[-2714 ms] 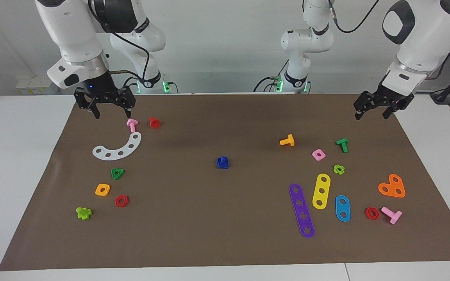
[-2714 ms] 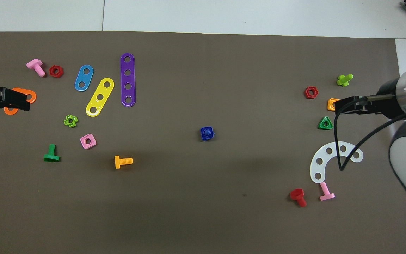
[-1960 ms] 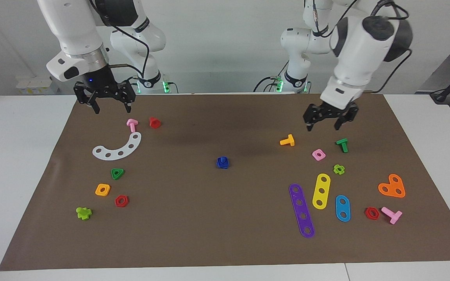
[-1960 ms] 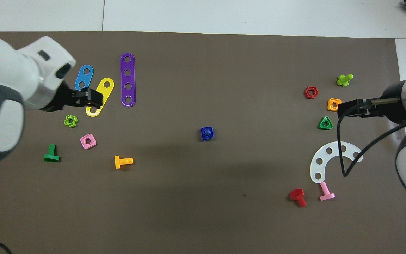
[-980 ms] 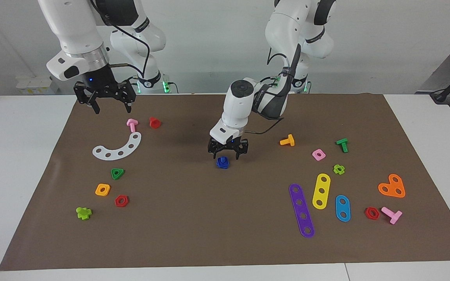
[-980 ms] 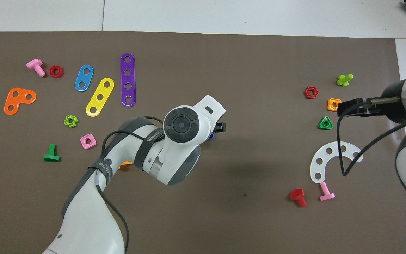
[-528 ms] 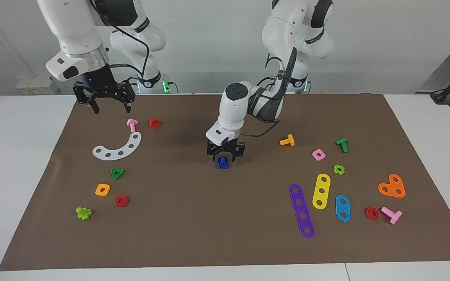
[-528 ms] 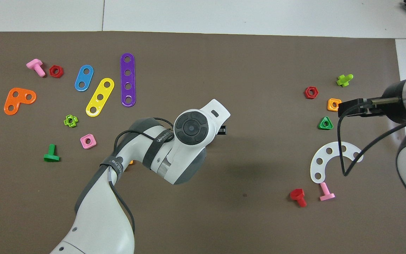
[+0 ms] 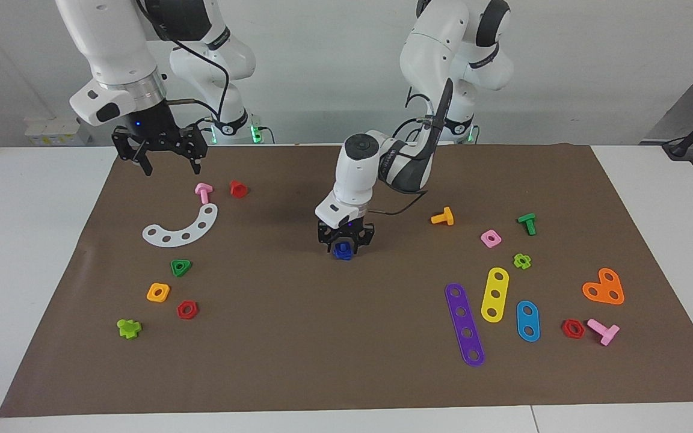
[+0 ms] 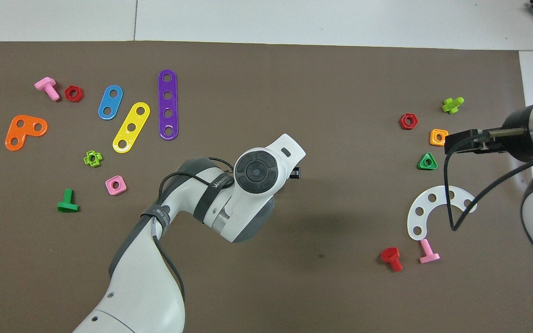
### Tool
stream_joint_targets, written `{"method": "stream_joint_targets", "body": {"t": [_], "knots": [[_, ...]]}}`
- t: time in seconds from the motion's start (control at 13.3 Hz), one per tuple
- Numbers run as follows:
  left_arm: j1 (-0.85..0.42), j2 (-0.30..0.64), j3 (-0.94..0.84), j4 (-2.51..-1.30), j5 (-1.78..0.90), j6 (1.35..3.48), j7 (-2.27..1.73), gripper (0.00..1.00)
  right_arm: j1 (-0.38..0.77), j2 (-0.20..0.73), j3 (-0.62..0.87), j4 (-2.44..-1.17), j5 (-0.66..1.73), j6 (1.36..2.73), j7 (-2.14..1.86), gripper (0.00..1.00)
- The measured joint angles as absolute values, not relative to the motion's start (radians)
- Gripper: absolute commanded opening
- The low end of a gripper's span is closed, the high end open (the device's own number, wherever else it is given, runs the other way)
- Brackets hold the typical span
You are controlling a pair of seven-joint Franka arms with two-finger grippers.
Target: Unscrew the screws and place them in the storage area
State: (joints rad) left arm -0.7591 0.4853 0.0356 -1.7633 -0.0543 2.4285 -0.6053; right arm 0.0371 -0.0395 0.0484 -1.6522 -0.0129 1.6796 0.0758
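Observation:
The dark-blue screw [image 9: 341,247] stands in a blue square nut [image 9: 342,254] in the middle of the brown mat [image 9: 346,361]. My left gripper [image 9: 346,242] is low over it, open, with a finger on each side of the screw's head. In the overhead view the left arm's wrist hides the screw, and only a fingertip [image 10: 295,173] shows. The storage area holds the white curved strip [image 9: 181,228], green triangular nut [image 9: 181,267], orange square nut [image 9: 158,292] and red hexagonal nut [image 9: 187,310]. My right gripper [image 9: 172,168] waits open, in the air over the mat's edge next to the storage area.
A pink bolt [image 9: 203,192], a red bolt [image 9: 238,189] and a lime cross bolt [image 9: 129,328] lie around the storage area. Toward the left arm's end lie an orange bolt [image 9: 443,216], pink nut [image 9: 490,239], green bolt [image 9: 527,223], and purple [image 9: 464,325], yellow [image 9: 494,294] and blue strips [image 9: 527,320].
My left arm swung from its end of the table to the middle and came down over the blue screw, fingers still apart. The right gripper rose slightly, then stayed.

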Motion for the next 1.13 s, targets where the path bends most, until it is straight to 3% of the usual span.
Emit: {"method": "stream_joint_targets", "body": {"t": [0.08, 0.3, 0.45, 0.68, 1.13], "knots": [[-0.759, 0.488, 0.036, -1.764, -0.054, 2.429, -0.605, 0.52, 0.037, -0.039, 0.048, -1.652, -0.013, 1.680, 0.076, 1.00], [-0.759, 0.489, 0.036, -1.764, -0.054, 2.430, -0.605, 0.16, 0.037, -0.039, 0.048, -1.655, -0.013, 1.680, 0.076, 1.00], [-0.759, 0.489, 0.037, -1.761, -0.054, 2.430, -0.606, 0.03, 0.037, -0.039, 0.048, -1.657, -0.013, 1.680, 0.076, 1.00], [-0.759, 0.490, 0.041, -1.704, -0.059, 2.367, -0.624, 0.02, 0.037, -0.040, 0.048, -1.663, -0.013, 1.680, 0.076, 1.00], [-0.714, 0.516, 0.074, -1.389, -0.060, 1.945, -0.687, 0.01, 0.046, -0.040, 0.050, -1.671, -0.020, 1.682, 0.089, 0.98]]}}
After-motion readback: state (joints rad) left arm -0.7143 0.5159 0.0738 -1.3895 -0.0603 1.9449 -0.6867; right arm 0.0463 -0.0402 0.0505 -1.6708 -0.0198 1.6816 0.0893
